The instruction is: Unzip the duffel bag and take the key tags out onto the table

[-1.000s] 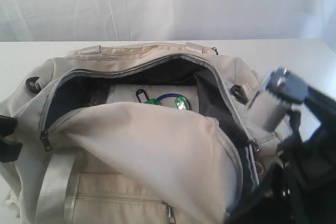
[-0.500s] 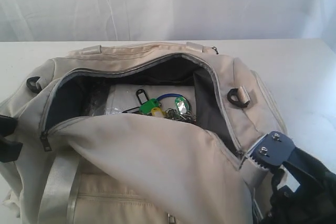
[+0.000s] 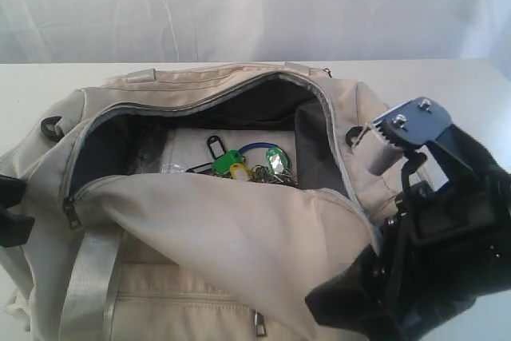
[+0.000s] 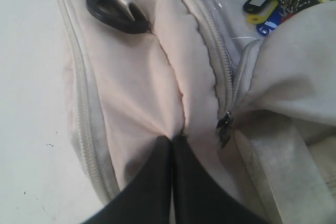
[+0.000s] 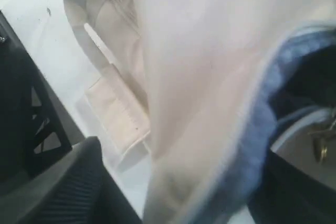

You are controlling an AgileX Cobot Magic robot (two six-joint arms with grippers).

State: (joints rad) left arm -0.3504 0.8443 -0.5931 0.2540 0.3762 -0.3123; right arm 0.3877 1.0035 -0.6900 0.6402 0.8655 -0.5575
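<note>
Your right tool (image 3: 391, 137) rose to the duffel bag's (image 3: 239, 237) 3 o'clock end; open or closed, couldn't tell. Left tool (image 4: 171, 145) was clamped on bag fabric. Key tags (image 3: 247, 167) lay inside the unzipped bag, 9 o'clock from your right tool, the nearer arm.

My left gripper (image 4: 171, 140), black fingers (image 4: 152, 182) pressed flat together on a fold of the duffel bag (image 4: 136, 87), my right arm (image 3: 455, 213) bent downward, right gripper (image 3: 331, 303) too blurred to read
</note>
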